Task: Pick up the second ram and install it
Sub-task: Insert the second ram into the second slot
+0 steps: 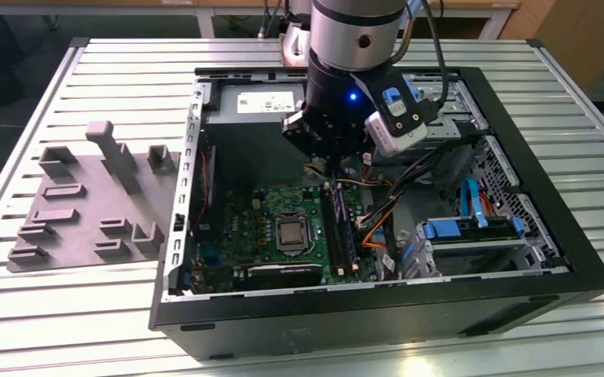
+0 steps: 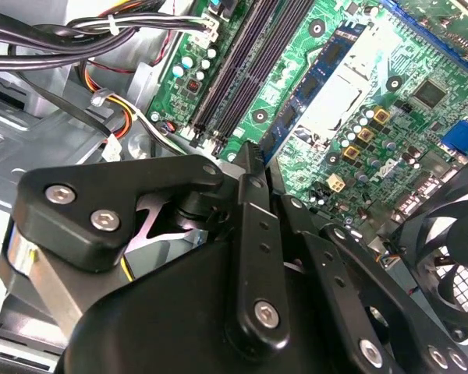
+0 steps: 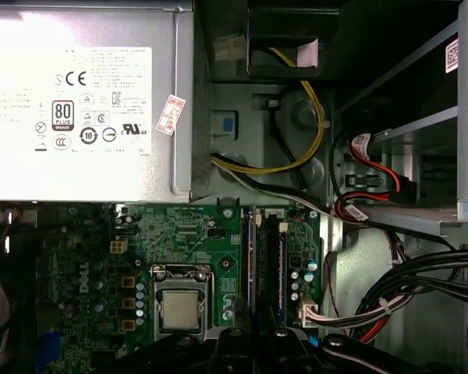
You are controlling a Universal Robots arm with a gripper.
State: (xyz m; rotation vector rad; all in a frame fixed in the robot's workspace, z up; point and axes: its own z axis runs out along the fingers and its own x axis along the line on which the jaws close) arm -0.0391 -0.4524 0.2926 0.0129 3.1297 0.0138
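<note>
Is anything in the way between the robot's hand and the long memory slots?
Nothing visible: the hand hangs over the slots with open space between. The cable bundle lies off to one side.

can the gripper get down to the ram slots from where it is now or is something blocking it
Probably yes. The gripper hangs just above the ram slots inside the open case, and the slots lie uncovered beside the processor socket. The cable bundle runs off to one side, seemingly clear of the slots.

Printed marks are seen on the white label [image 3: 70, 97] of the power supply [image 3: 86, 23], a red-white sticker [image 3: 171, 114] at its edge, and the motherboard [image 3: 179, 234].
</note>
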